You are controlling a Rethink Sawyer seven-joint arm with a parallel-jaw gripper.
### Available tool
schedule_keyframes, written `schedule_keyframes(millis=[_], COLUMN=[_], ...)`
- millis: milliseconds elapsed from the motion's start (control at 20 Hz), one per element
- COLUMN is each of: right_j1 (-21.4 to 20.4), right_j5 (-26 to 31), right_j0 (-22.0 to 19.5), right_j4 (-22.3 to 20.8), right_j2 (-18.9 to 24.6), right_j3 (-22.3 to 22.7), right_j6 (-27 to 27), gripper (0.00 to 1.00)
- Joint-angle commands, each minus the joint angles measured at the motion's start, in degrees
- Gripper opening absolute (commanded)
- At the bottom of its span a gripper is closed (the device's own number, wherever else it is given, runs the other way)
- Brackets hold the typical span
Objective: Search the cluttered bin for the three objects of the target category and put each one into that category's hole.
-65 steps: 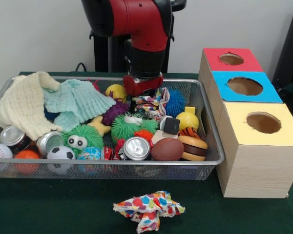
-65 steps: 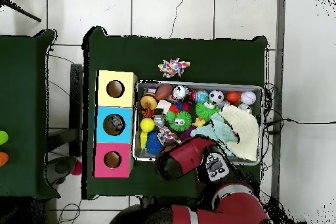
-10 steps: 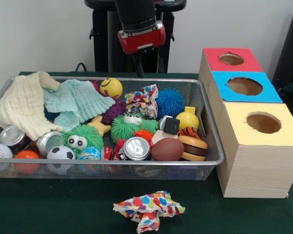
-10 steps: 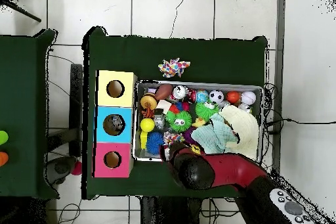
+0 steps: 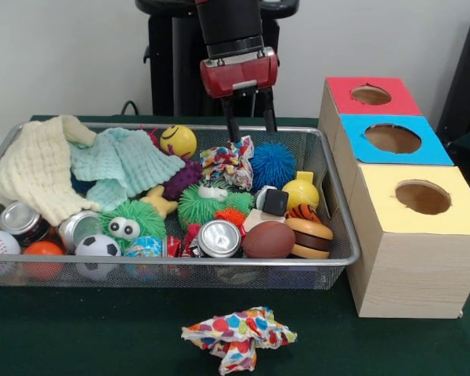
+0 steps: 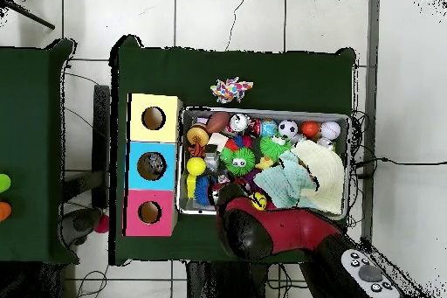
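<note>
**Hovering over the far side of the bin**

Looking at the wire bin (image 5: 341, 243), you see it in the middle of the green table (image 5: 102, 337), packed with balls, cans and cloths. Your gripper (image 5: 249, 125) hangs above its far edge with both fingers spread and empty, right over a spotted cloth (image 5: 227, 162) beside a blue spiky ball (image 5: 272, 165). To the side, the blue-topped box holds the hole (image 5: 392, 139), between the red and yellow tops. Another spotted cloth (image 5: 239, 334) lies outside the bin.

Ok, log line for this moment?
gripper: open, empty | position: above polka-dot cloth bundle in wire mesh bin | blue-topped box hole: unobstructed | second polka-dot bundle: on table
</note>
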Motion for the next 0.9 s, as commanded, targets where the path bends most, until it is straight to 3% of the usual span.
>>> schedule_keyframes(millis=[50, 200, 400, 550, 900], right_j1=[2.97, 3.22, 2.82, 4.21, 5.42], right_j5=[-5.59, -5.07, 1.2, 1.62, 1.32], right_j0=[1.83, 2.76, 10.2, 14.07, 14.0], right_j4=[-3.45, -4.34, -9.62, -12.27, -13.51], right_j2=[-6.92, -8.15, -16.01, -20.67, -20.99], right_j3=[-6.27, -7.04, -12.34, -15.4, -15.7], right_j6=[6.15, 4.8, -1.15, -1.41, 1.73], gripper=[1.0, 1.0, 1.0, 1.0, 1.0])
